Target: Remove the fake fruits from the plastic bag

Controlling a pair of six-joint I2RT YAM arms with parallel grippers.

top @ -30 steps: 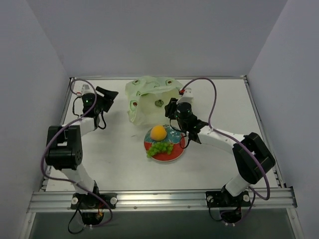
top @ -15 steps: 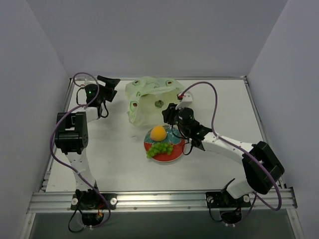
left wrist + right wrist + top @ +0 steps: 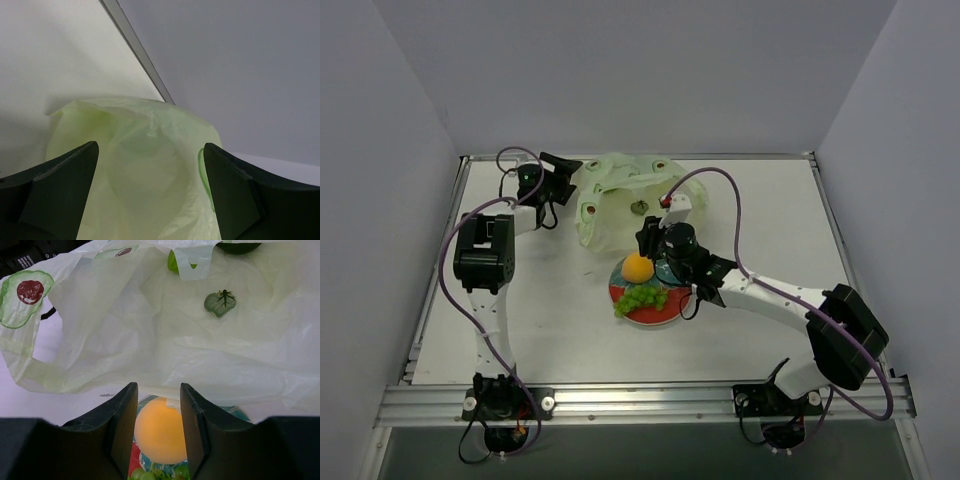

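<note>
The pale green plastic bag point(image 3: 620, 195) lies crumpled at the back, its mouth facing the plate. In the right wrist view the bag point(image 3: 165, 335) holds a bright green fruit point(image 3: 174, 262), a dark green fruit point(image 3: 239, 246) cut off by the top edge, and a small dull-green fruit with a dark star-shaped stem top. The orange-yellow fruit point(image 3: 638, 266) and the grape bunch point(image 3: 640, 298) lie on the plate point(image 3: 672, 310). My right gripper point(image 3: 645, 238) is open and empty above the orange fruit point(image 3: 159, 432). My left gripper point(image 3: 563, 180) is wide open at the bag's left side point(image 3: 150, 170).
The red-rimmed plate with teal centre sits just in front of the bag. A metal rail point(image 3: 135, 47) and the grey wall stand behind the bag. The enclosure walls close in on the left, back and right.
My left gripper has swung right up to the bag's left side. My right gripper has moved left over the plate's far edge and the orange fruit. The fruits have not moved.
</note>
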